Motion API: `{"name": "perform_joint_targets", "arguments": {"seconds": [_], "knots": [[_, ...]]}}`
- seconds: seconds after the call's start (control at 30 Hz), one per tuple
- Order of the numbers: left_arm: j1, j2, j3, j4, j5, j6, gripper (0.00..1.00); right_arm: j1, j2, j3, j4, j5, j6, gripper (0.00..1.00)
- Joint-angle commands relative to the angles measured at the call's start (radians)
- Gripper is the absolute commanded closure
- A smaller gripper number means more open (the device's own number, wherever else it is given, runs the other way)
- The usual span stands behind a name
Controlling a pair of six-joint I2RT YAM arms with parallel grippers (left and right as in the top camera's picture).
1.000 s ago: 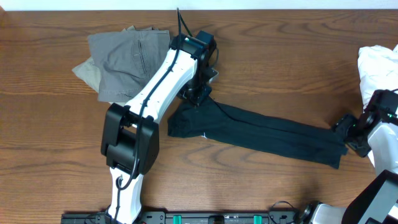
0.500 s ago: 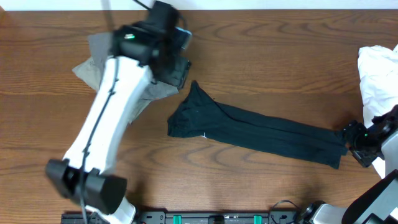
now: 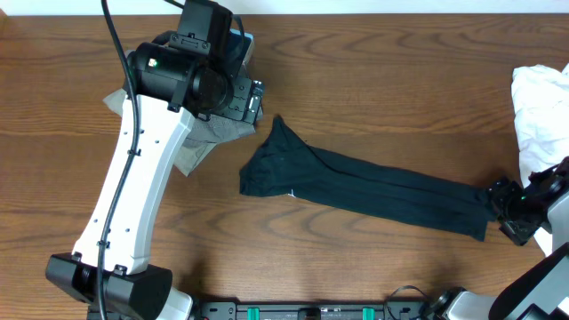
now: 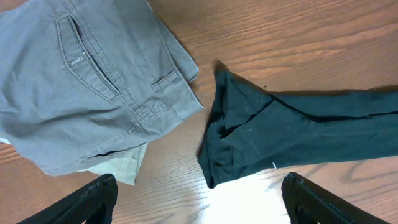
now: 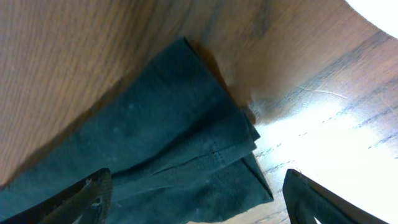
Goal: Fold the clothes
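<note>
Dark green trousers (image 3: 373, 191) lie flat, folded lengthwise, running from the table's middle to the right. Their waist end (image 4: 242, 137) shows in the left wrist view and their leg end (image 5: 186, 155) in the right wrist view. My left gripper (image 3: 242, 96) hangs open above the folded grey trousers (image 4: 87, 81), up and left of the waist end, and its fingers (image 4: 93, 199) hold nothing. My right gripper (image 3: 508, 212) stands open at the leg end. Its fingers (image 5: 317, 199) are spread on either side of the cloth, not closed on it.
A beige garment (image 4: 121, 168) peeks out beneath the grey trousers at the back left. A crumpled white cloth (image 3: 540, 98) lies at the right edge, just behind my right arm. Bare wood (image 3: 382, 89) lies behind the dark trousers.
My left gripper let go of the dark trousers' waist, opened wide and rose back to the left over the grey pile. My right gripper opened a little more and drew slightly toward me.
</note>
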Motion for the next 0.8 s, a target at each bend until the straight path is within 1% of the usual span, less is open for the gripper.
{"name": "perform_joint_targets", "arguments": {"seconds": [0.0,0.57,0.77], "knots": [[-0.001,-0.001,0.014,-0.003,-0.002,-0.008,0.13,-0.005,0.003,-0.019,0.003,-0.012,-0.018,0.14],[-0.001,-0.001,0.014,-0.022,-0.002,-0.009,0.13,-0.003,0.003,-0.039,0.021,-0.032,-0.021,0.12],[-0.001,-0.001,0.014,-0.014,-0.002,-0.010,0.13,-0.003,0.002,-0.039,0.001,-0.031,-0.042,0.12]]}}
